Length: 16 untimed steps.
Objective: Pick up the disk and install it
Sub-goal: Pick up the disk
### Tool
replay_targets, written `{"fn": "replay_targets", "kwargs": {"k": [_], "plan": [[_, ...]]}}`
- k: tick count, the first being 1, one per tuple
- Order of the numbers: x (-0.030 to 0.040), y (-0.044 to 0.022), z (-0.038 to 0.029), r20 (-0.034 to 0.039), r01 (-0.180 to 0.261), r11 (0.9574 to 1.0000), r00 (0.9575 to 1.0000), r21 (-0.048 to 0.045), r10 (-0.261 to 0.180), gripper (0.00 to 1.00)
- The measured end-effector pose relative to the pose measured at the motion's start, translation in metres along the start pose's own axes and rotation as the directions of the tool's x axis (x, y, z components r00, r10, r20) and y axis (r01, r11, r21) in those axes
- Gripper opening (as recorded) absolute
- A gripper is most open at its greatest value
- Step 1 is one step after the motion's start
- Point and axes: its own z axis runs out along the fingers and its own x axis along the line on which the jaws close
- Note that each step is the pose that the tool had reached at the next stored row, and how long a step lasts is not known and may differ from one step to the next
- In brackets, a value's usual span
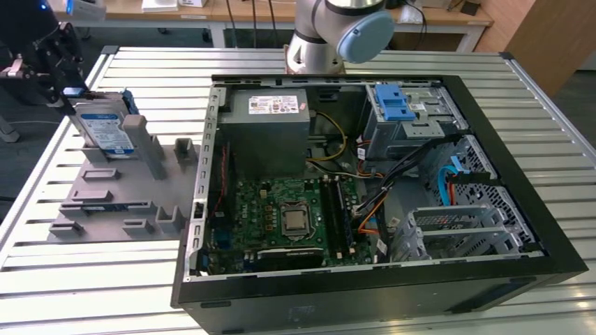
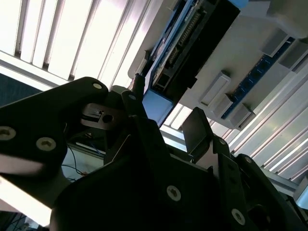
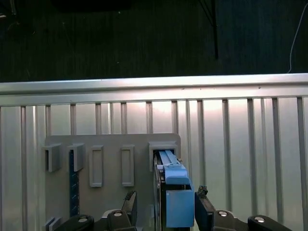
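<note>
A: Disk location?
B: I'm seeing one flat silver-grey slab with blue plastic rails, standing on edge in one grey plastic fixture on the ribbed metal table, beside one open black computer case.
A: Gripper?
B: It's hanging open in the first wrist view, two black fingers straddling the disk's blue edge, one each side, clamping nothing.
</note>
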Motion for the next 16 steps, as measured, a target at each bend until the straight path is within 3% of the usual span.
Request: {"fn": "replay_targets", "kwargs": {"k": [6,16], "plan": [[-0.0001,0.0006,0.0079,0.001,0.001,1.0,1.0,0.0,-0.001,0.59],[-0.0048,0.0011,0.0152,0.001,0.001,1.0,1.0,0.0001,-0.001,0.59]]}}
